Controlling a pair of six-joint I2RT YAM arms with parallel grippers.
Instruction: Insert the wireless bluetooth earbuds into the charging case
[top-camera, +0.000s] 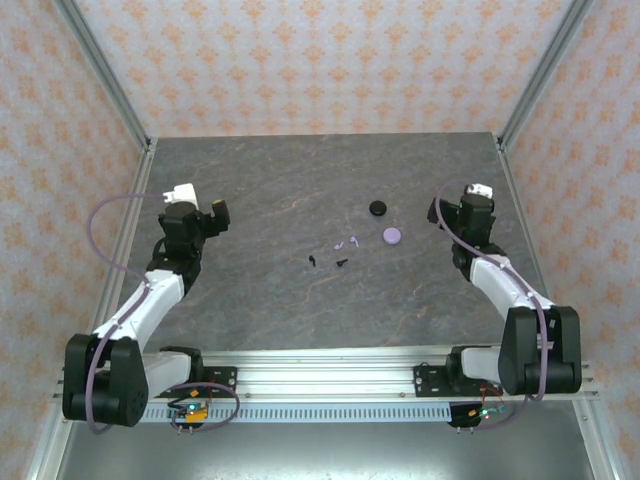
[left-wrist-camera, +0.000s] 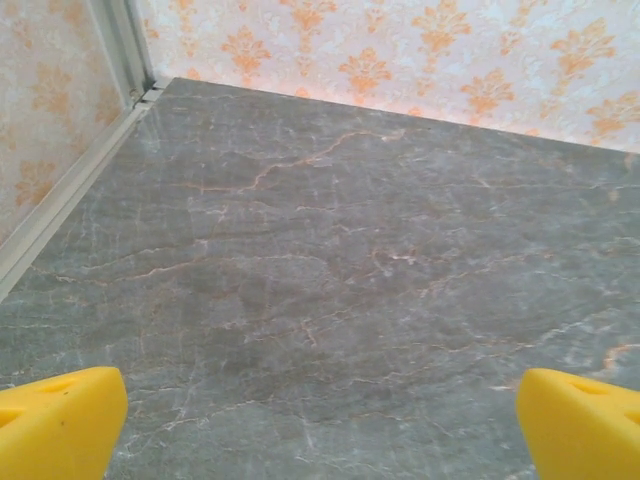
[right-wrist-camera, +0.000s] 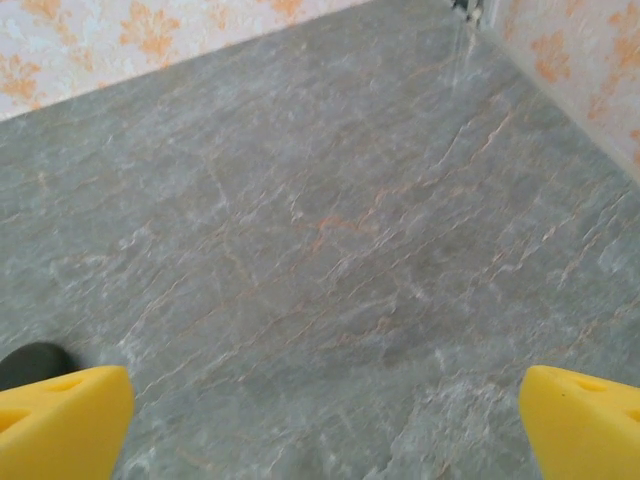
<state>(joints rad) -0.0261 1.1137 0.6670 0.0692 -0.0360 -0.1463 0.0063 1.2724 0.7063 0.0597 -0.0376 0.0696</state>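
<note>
Nothing is judged inserted yet: the 2 lavender earbuds (top-camera: 352, 240) and 2 black earbuds (top-camera: 341, 263) are seen loose on the desk (top-camera: 280, 180) near the lavender case (top-camera: 392, 236) and black case (top-camera: 378, 208), while the left fingers (left-wrist-camera: 60, 420) and right fingers (right-wrist-camera: 60, 420) are held released, empty, well apart.

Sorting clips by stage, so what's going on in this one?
Nothing is being handled yet. The left gripper and right gripper both hang open and empty above the grey marbled tabletop. Between the arms lie two tiny pale lavender earbuds and two tiny black earbuds, loose on the table, apart from the round black case and the round lavender case.
</note>
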